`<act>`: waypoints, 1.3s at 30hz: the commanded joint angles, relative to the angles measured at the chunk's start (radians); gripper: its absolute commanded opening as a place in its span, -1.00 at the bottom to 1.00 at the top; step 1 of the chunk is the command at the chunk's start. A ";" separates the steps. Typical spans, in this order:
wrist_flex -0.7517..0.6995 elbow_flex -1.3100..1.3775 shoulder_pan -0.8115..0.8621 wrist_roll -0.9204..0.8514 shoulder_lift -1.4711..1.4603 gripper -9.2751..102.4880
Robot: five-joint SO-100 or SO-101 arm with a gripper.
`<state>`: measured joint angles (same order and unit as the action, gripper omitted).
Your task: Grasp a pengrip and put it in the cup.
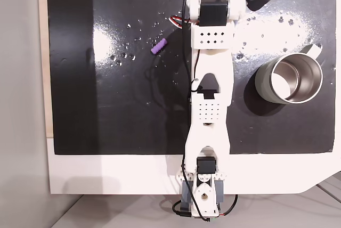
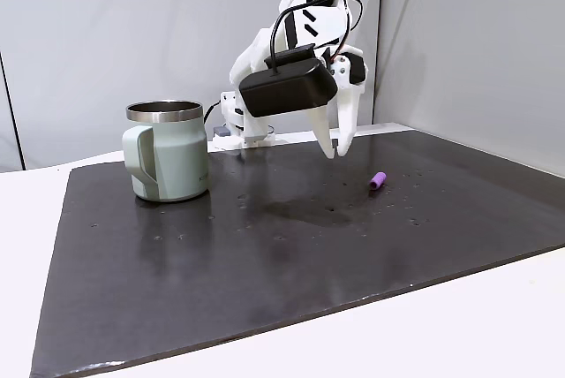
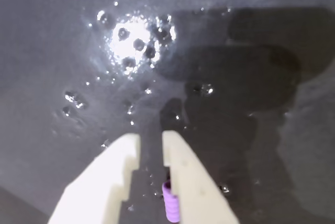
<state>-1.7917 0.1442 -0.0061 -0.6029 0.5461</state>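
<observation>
The purple ribbed pengrip [image 1: 159,46] lies on the black mat; in a fixed view it is the pengrip [image 2: 378,181], low and to the right of my gripper [image 2: 337,152]. The gripper hangs above the mat, pointing down, its white fingers a narrow gap apart with nothing between them. In the wrist view the gripper [image 3: 152,139] shows that slit, and the pengrip [image 3: 170,205] lies on the mat below, partly hidden behind the right finger. The grey-green metal cup [image 2: 168,153] stands upright at the left, well apart; from above the cup [image 1: 290,79] is on the right.
The black mat [image 2: 265,254] covers most of the white table [image 1: 106,174] and carries small shiny specks. The arm's base [image 1: 201,190] sits at the table's near edge in the view from above. Grey walls stand behind the arm.
</observation>
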 commanded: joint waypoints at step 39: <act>-0.008 -0.486 -0.264 0.169 0.184 -0.40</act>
<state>-1.7902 -0.3467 -0.2470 -0.4556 0.6780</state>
